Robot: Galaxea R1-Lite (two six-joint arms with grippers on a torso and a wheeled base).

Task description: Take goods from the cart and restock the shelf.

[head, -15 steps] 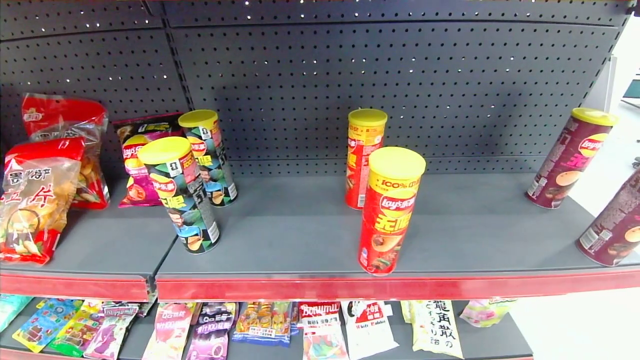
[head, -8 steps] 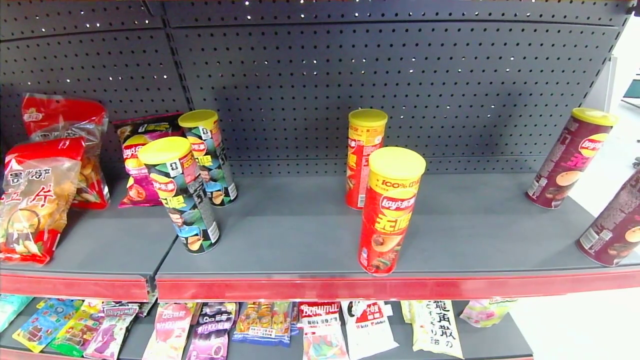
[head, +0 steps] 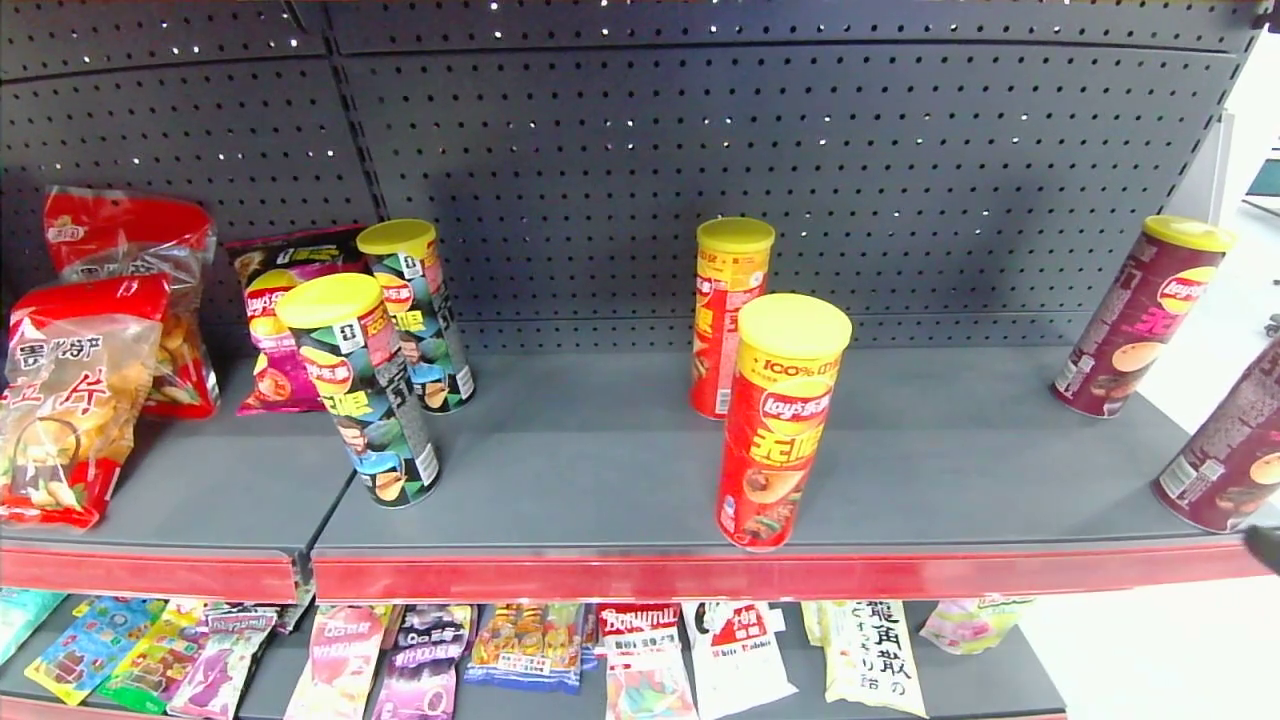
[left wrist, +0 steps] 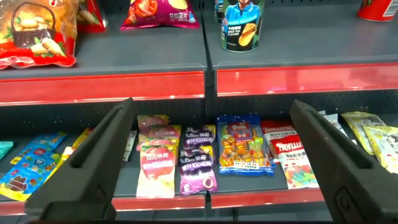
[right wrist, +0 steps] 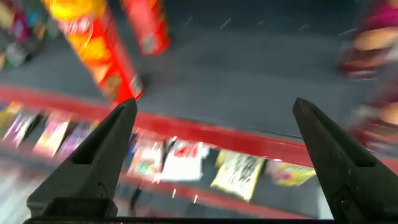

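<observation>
The grey shelf (head: 600,470) with a red front lip carries upright chip cans. Two dark patterned cans (head: 362,390) stand left of centre, two red cans (head: 780,420) in the middle, and two maroon cans (head: 1140,315) lean at the right. My right gripper (right wrist: 211,186) is open and holds nothing. It hangs in front of the shelf lip, between the front red can (right wrist: 93,50) and the maroon cans (right wrist: 373,62); its dark tip (head: 1266,547) shows at the right edge. My left gripper (left wrist: 208,186) is open and holds nothing, facing the lower shelf's candy bags (left wrist: 199,162).
Snack bags (head: 75,390) fill the shelf's left end, with a purple bag (head: 280,330) behind the dark cans. Several candy packets (head: 640,650) lie on the lower shelf. Bare shelf surface (head: 960,460) lies between the red and maroon cans. A perforated back panel (head: 700,150) closes the rear.
A dark tip of my right gripper has come into the head view at the right edge by the shelf lip. The cans and bags have not moved.
</observation>
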